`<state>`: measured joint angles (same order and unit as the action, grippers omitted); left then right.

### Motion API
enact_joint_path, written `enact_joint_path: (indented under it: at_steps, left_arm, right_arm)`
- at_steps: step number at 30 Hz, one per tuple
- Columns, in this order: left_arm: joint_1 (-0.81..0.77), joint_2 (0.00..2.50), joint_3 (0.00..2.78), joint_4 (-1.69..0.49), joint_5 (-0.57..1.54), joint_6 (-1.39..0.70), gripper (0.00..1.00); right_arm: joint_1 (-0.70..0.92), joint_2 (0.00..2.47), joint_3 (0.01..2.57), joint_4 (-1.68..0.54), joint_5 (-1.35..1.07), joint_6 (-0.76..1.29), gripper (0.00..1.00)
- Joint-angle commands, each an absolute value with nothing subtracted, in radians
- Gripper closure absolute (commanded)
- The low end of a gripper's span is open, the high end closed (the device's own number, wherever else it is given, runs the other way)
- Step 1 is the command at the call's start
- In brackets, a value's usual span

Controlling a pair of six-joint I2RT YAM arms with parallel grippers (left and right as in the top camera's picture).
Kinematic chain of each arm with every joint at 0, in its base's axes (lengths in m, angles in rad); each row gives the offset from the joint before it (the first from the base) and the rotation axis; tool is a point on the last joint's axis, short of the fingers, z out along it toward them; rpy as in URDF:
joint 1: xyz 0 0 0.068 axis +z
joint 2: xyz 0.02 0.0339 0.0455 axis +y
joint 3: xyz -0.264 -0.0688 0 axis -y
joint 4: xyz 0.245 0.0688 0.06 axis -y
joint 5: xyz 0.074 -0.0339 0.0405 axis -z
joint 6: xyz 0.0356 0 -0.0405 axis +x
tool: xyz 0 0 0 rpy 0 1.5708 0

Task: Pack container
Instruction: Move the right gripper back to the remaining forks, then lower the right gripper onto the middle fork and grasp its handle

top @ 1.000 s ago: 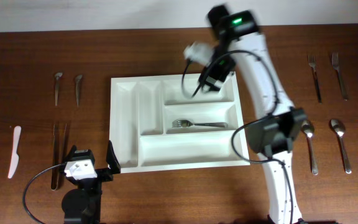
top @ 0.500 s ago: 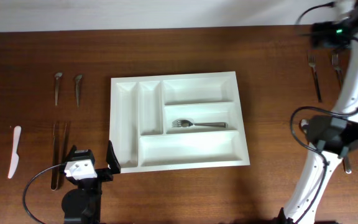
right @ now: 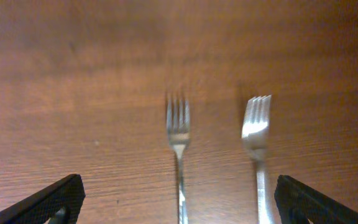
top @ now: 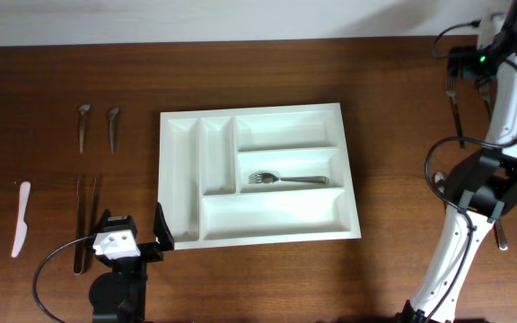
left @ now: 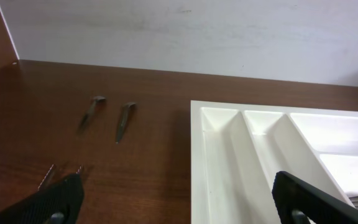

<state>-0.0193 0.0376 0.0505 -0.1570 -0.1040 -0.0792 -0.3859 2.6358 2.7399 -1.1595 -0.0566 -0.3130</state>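
White plastic, the container lies at the middle of the bench, with one fork in its middle wide compartment. The right claw, spread wide, hangs well apart at the container's 2 o'clock, above two forks lying side by side near the bench's 12 o'clock edge. The left claw, also spread, sits just beside the container's 7 o'clock corner. Bare wood lies open off the container's 3 o'clock rim.

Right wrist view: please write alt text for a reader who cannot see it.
Two metal forks lie side by side on a brown wooden table, tines pointing away from the camera: the left fork and the right fork. The right tool is open, its dark fingertips at the lower corners.
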Motion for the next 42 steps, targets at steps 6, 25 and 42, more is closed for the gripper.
enact_joint_path:
  at_steps: [6, 25, 42]
  left_arm:
    - [-0.023, 0.036, 0.046, -0.154, -0.093, -0.081, 0.01]
    - [-0.023, 0.036, 0.046, -0.154, -0.093, -0.082, 0.01]
    - [-0.023, 0.036, 0.046, -0.154, -0.093, -0.082, 0.01]
  right_arm:
    - [-0.394, 2.751, 2.729, -1.22, -0.067, -0.279, 0.01]
    - [-0.42, 2.774, 2.664, -1.29, 0.03, -0.245, 0.01]
    - [-0.45, 2.774, 2.664, -1.279, 0.01, -0.288, 0.02]
